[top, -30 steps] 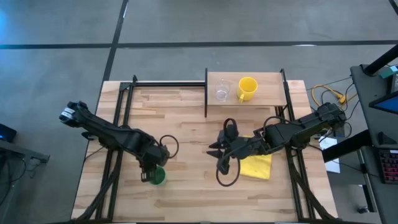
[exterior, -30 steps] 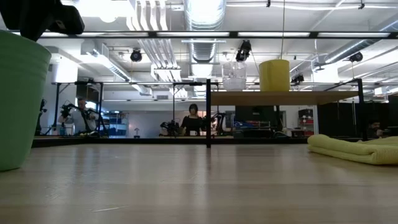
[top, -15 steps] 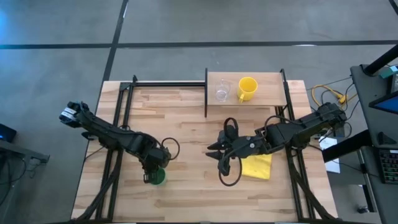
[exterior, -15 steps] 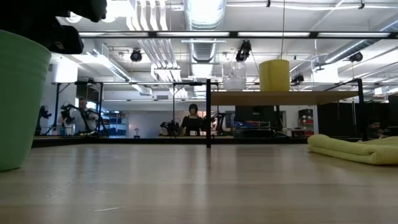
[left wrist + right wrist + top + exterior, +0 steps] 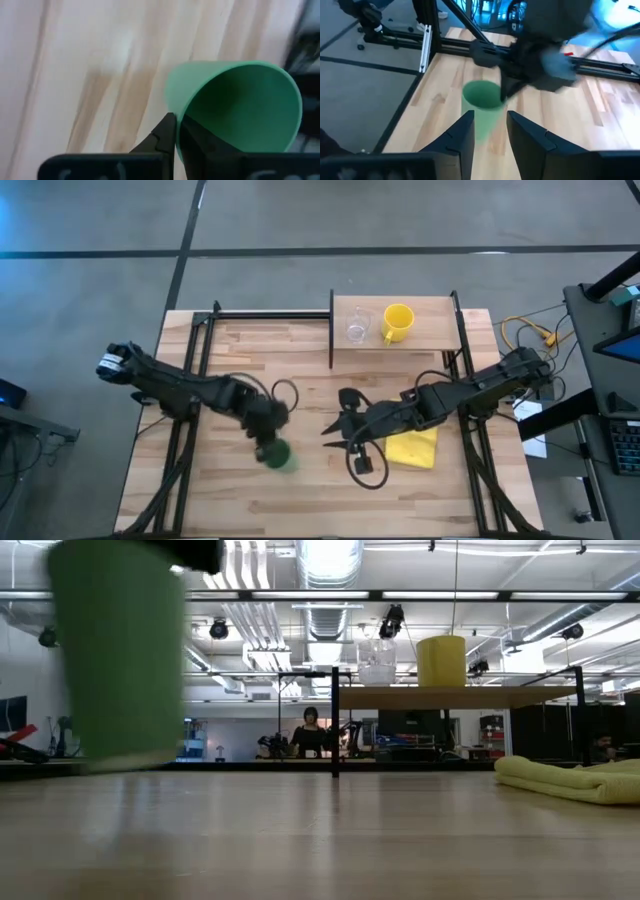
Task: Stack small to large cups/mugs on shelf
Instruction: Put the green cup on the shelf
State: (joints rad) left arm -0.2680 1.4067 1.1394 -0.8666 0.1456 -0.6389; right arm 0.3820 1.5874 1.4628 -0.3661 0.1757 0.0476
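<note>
1. The green cup point(image 5: 279, 457) is held by its rim in the left gripper point(image 5: 266, 444), whose fingers point(image 5: 170, 131) are pinched on the cup wall, 1 inside and 1 outside.
2. In the low view the cup point(image 5: 122, 652) is seen clear of the tabletop point(image 5: 330, 840), with its base just above the wood.
3. In the high view the cup is placed over the table's front middle, left of centre.
4. The right gripper point(image 5: 338, 437) is found near the table's centre, just right of the green cup and apart from it; its fingers point(image 5: 465, 134) are spread, with nothing between them, and the cup point(image 5: 483, 110) is seen beyond them.
5. The yellow cloth point(image 5: 412, 446) is lying partly under the right arm.
6. On the shelf point(image 5: 435, 320) at the table's back, the clear cup point(image 5: 357, 327) and the yellow mug point(image 5: 397, 322) are standing side by side, upright and apart, the clear cup to the left.
7. In the low view a person point(image 5: 310, 735) is seen in the room beyond the table.
</note>
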